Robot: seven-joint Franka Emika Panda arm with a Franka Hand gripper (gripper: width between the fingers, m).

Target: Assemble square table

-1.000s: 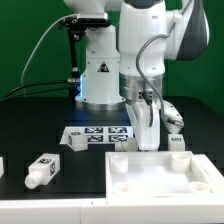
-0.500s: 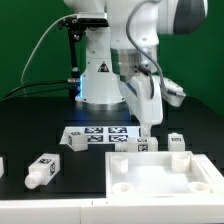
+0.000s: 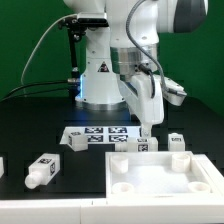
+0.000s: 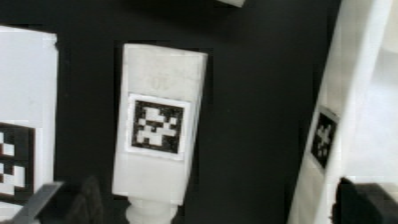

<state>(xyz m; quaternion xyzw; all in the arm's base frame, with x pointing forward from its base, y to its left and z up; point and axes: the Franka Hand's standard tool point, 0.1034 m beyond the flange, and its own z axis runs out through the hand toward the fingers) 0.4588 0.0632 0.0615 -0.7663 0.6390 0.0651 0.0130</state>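
Note:
The white square tabletop (image 3: 160,176), with round corner holes, lies at the front on the exterior view's right. My gripper (image 3: 148,120) hangs open and empty just above a white tagged leg (image 3: 145,145) that lies at the slab's far edge. In the wrist view this leg (image 4: 160,120) lies below and between my spread fingers (image 4: 75,200), nearer one of them, untouched. Another leg (image 3: 177,143) lies to its right, one (image 3: 78,140) lies by the marker board, and one (image 3: 42,170) lies at the front left.
The marker board (image 3: 100,132) lies flat in front of the robot base (image 3: 100,80). A small white piece (image 3: 2,165) shows at the left edge of the exterior view. A green wall stands behind.
My gripper has risen from low beside the slab's far edge, uncovering the leg that lies there. It has moved a little in the last half second.

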